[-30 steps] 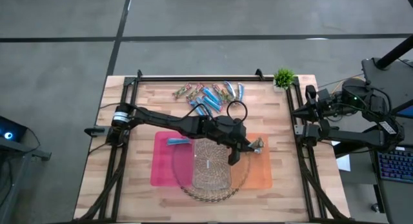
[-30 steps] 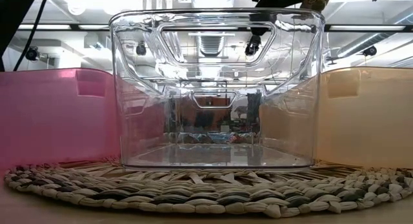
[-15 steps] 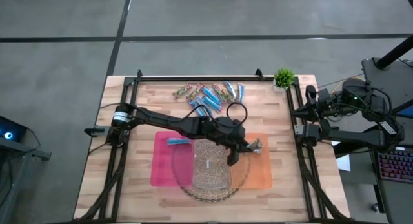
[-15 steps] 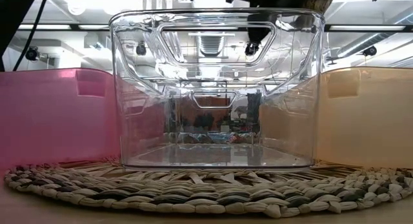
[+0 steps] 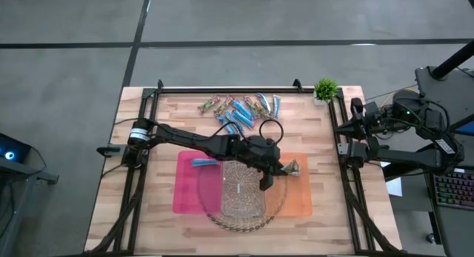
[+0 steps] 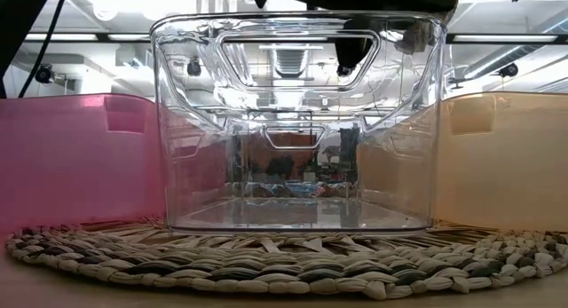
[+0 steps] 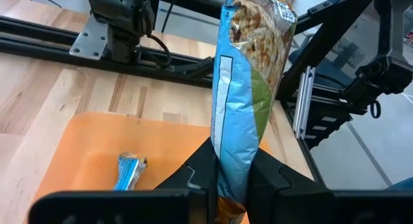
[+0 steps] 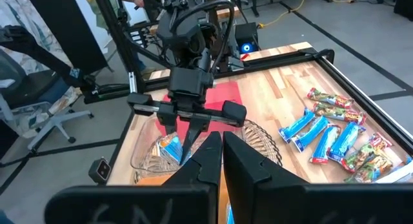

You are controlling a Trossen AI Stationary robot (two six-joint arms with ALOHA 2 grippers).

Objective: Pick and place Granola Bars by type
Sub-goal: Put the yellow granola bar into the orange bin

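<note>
My left gripper (image 5: 284,168) reaches over the orange bin (image 5: 302,204) and is shut on one granola bar (image 5: 293,168), whose wrapper is blue and green with a tan granola picture (image 7: 248,75). One blue bar (image 7: 129,172) lies on the orange bin's floor, and another (image 5: 204,162) lies in the pink bin (image 5: 185,194). Several loose granola bars (image 5: 238,112), blue and brown, lie flat on the wood near the far edge. My right gripper (image 8: 221,153) is shut on nothing and waits over the table's right edge. My left gripper pinches the bar by one end (image 7: 230,164) between its two fingers, one flat face to each finger. The rest of the bar sticks out past the fingertips, roughly in line with them. It is lifted clear above the orange bin.
A clear bin (image 6: 297,122) stands on a round woven mat (image 6: 284,264) between the pink bin and the orange bin. A small green potted plant (image 5: 324,89) sits at the far right corner. Black rails (image 5: 244,89) frame the table.
My left gripper has sunk a little toward the orange bin, still shut on the bar.
</note>
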